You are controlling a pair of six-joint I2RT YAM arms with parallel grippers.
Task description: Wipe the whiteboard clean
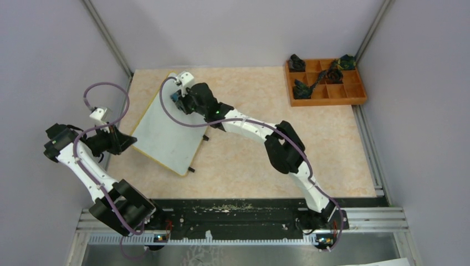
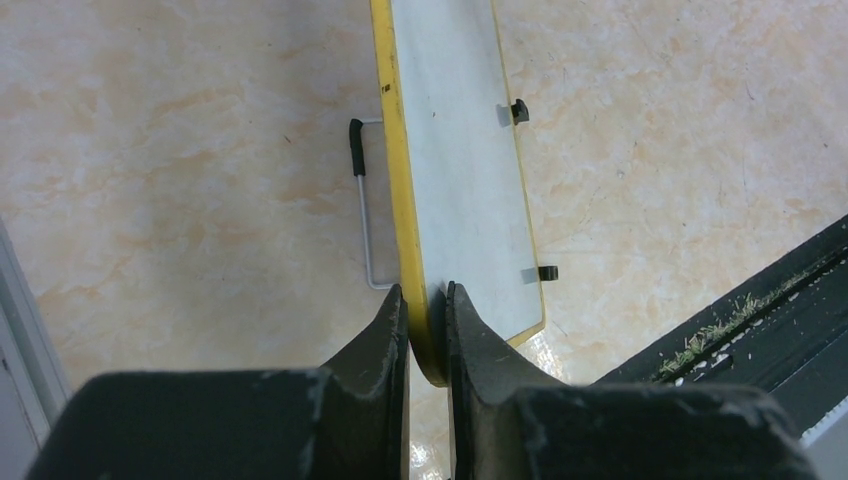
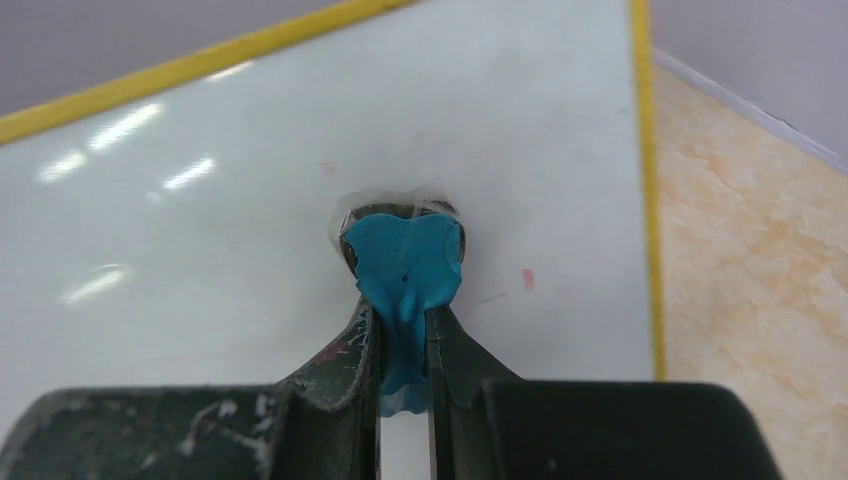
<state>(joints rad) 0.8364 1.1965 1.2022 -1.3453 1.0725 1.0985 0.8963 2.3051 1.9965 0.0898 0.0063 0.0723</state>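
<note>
Top external view: showing whiteboard (image 1: 166,132) resting on table (image 1: 266,111), left of centre, well apart from compartment tray (image 1: 360,97).
Left gripper (image 2: 425,296): clamping the board's yellow edge near a corner.
Right gripper (image 3: 403,316): pinching blue wad (image 3: 405,262), pressing it against the white surface beside faint red specks (image 3: 527,278).

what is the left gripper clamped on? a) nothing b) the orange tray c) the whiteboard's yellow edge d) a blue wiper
c: in the left wrist view the left gripper is shut on the yellow rim of the whiteboard, while the blue wiper sits in the right gripper.
</note>
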